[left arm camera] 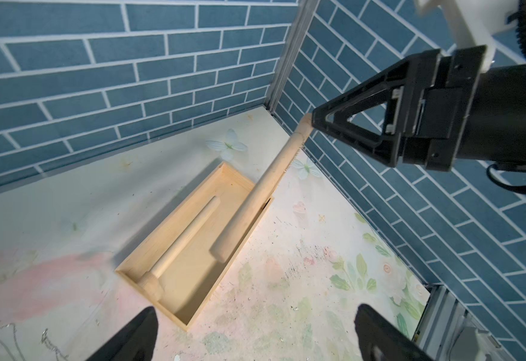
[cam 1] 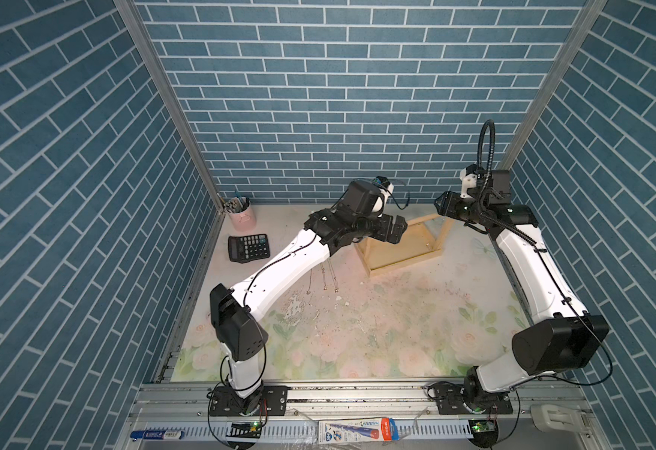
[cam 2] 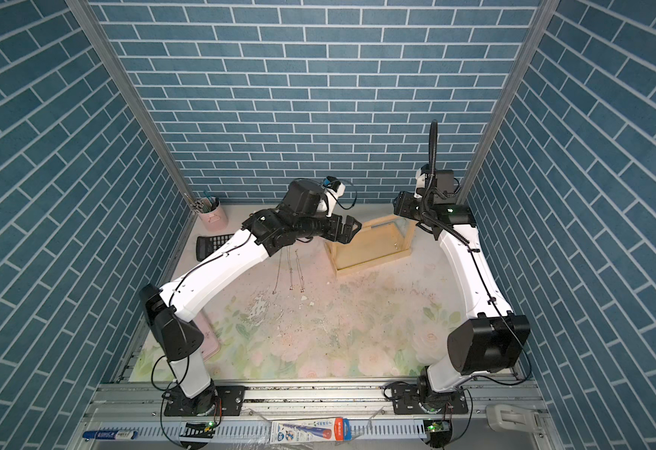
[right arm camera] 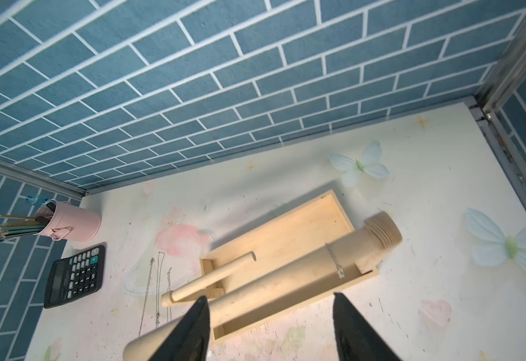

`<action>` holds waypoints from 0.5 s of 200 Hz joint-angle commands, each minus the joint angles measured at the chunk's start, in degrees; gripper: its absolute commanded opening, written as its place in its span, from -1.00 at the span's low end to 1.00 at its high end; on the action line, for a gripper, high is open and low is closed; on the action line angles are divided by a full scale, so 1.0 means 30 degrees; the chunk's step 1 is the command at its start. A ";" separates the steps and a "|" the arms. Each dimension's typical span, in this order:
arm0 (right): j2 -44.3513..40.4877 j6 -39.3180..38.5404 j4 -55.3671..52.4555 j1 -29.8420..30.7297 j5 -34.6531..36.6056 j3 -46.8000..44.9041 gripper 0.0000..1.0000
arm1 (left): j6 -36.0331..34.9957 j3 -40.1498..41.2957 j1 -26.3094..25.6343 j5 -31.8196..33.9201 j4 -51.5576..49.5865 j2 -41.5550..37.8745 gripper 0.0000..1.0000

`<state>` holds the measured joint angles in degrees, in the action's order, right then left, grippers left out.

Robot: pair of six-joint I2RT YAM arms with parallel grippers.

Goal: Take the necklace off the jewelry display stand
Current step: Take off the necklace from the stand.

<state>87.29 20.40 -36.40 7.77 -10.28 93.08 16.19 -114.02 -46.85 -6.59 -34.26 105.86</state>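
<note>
Writing: pencil pack (cam 1: 357,430) on the front rail at 6 o'clock reads "HB"; calculator (cam 1: 248,247) at 10 o'clock, keys too small to read.
Stand: jewelry display stand (cam 1: 404,267) at 1 o'clock, near the back wall.
Necklace: necklace (right arm camera: 335,261) draped over the dowel bar (left arm camera: 265,184).
Right gripper (right arm camera: 270,298): jaws apart, tip short of the bar's end, nothing clamped.
Left gripper (left arm camera: 255,309): spread wide, empty.
Room: mat (cam 1: 377,331) open from centre to 6 o'clock; loose chains (cam 1: 324,278) lie at 9 o'clock of the stand.

Bright, even light from above; soft shadows on the bench (cam 1: 396,331). Brick wall (right arm camera: 193,78) lines bow slightly; left pincer (left arm camera: 255,309) fingertips (left arm camera: 136,334) look blurred.
</note>
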 commanded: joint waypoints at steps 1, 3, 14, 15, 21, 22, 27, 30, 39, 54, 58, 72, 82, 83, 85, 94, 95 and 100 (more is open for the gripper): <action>-0.1262 0.0462 0.0487 -0.0590 -0.0761 -0.1016 0.24 | -0.1391 -0.1733 -0.0814 0.1658 -0.1348 0.0758 0.99; -0.1344 0.0464 0.0551 -0.0676 -0.0842 -0.1177 0.23 | -0.1442 -0.1841 -0.0869 0.1747 -0.1374 0.0831 0.99; -0.1828 0.0591 0.1308 -0.1139 -0.1400 -0.2218 0.23 | -0.1675 -0.2520 -0.1101 0.2055 -0.1550 0.1276 0.99; -0.1868 0.0616 0.1404 -0.1147 -0.1462 -0.2340 0.23 | -0.1719 -0.2589 -0.1121 0.2067 -0.1569 0.1319 0.99; -0.2200 0.0797 0.2051 -0.1482 -0.1822 -0.3035 0.23 | -0.1826 -0.2899 -0.1195 0.2181 -0.1671 0.1536 0.99; -0.2259 0.0836 0.2170 -0.1523 -0.1878 -0.3188 0.22 | -0.1853 -0.2940 -0.1212 0.2189 -0.1703 0.1566 0.99; -0.2509 0.1039 0.2671 -0.1752 -0.2155 -0.3734 0.21 | -0.1944 -0.3135 -0.1271 0.2225 -0.1750 0.1714 0.99; -0.2631 0.1166 0.2979 -0.1896 -0.2353 -0.4016 0.20 | -0.1979 -0.3260 -0.1307 0.2244 -0.1776 0.1794 0.99; -0.2933 0.1452 0.3753 -0.2307 -0.2940 -0.4787 0.19 | -0.2055 -0.3607 -0.1317 0.2300 -0.1870 0.2064 0.99; -0.3108 0.1817 0.4561 -0.2783 -0.3533 -0.5733 0.16 | -0.2221 -0.4168 -0.1346 0.2541 -0.2029 0.2432 0.99; -0.3109 0.1877 0.4740 -0.2882 -0.3648 -0.5944 0.15 | -0.2294 -0.4293 -0.1346 0.2612 -0.2055 0.2517 0.99; -0.3146 0.1929 0.5626 -0.3057 -0.3883 -0.6795 0.12 | -0.2563 -0.4677 -0.1448 0.3110 -0.2161 0.2784 0.99; -0.3153 0.1900 0.6163 -0.3080 -0.3809 -0.7313 0.11 | -0.2792 -0.5063 -0.1561 0.3709 -0.2344 0.3054 0.99; -0.3160 0.1900 0.6204 -0.3084 -0.3809 -0.7377 0.11 | -0.2819 -0.5121 -0.1556 0.3759 -0.2391 0.3073 0.99; -0.3166 0.1900 0.6316 -0.3087 -0.3823 -0.7462 0.10 | -0.2861 -0.5237 -0.1574 0.3927 -0.2426 0.3152 0.99; -0.3167 0.1871 0.6825 -0.3144 -0.3937 -0.7906 0.08 | -0.3280 -0.5799 -0.1757 0.4699 -0.2830 0.3569 0.99; -0.3167 0.1871 0.6902 -0.3145 -0.3946 -0.7967 0.08 | -0.3327 -0.5869 -0.1757 0.4795 -0.2868 0.3608 0.99; -0.3160 0.1863 0.7143 -0.3189 -0.4023 -0.8158 0.08 | -0.3506 -0.6147 -0.1874 0.5270 -0.3059 0.3826 0.99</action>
<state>78.91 24.38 -21.63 -1.48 -19.70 70.89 9.23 -128.73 -51.13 2.63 -40.25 114.54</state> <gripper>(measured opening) 0.546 0.994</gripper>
